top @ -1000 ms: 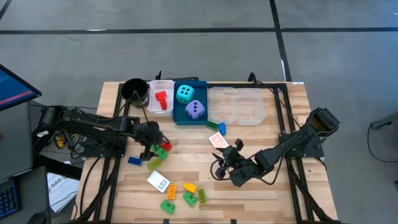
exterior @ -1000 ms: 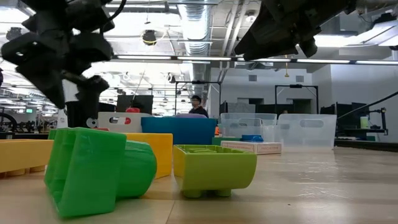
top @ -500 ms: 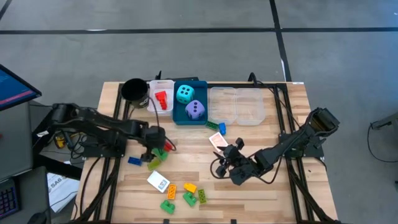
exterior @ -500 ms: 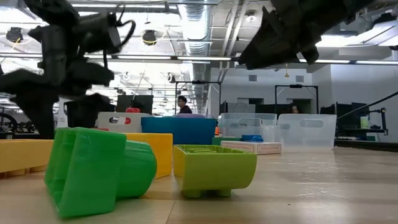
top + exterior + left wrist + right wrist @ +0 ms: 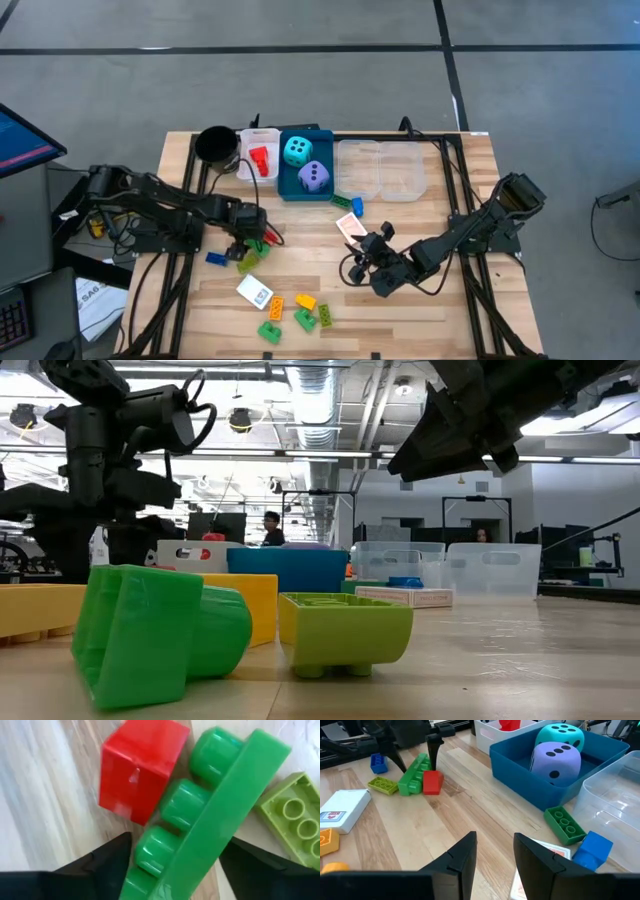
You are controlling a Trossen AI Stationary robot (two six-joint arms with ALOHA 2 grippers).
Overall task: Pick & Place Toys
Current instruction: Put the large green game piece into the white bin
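Left gripper [image 5: 257, 238] was low over the table, its fingers [image 5: 107, 862] spread on either side of a green brick [image 5: 200, 825] without pinching it. Touching that brick lay a red brick [image 5: 140, 767], with a lime brick [image 5: 292, 817] just beside. Right gripper [image 5: 362, 255] hovered near the cards [image 5: 350, 225], fingers parted and holding nothing.

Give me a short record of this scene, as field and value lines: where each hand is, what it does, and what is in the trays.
left hand: low over a green brick, one finger on each side, not gripping it
beside it: red brick, lime brick
right hand: waits mid-table, holds nothing
blue tray: cyan die, purple die
white tray: red brick
clear trays: no toys
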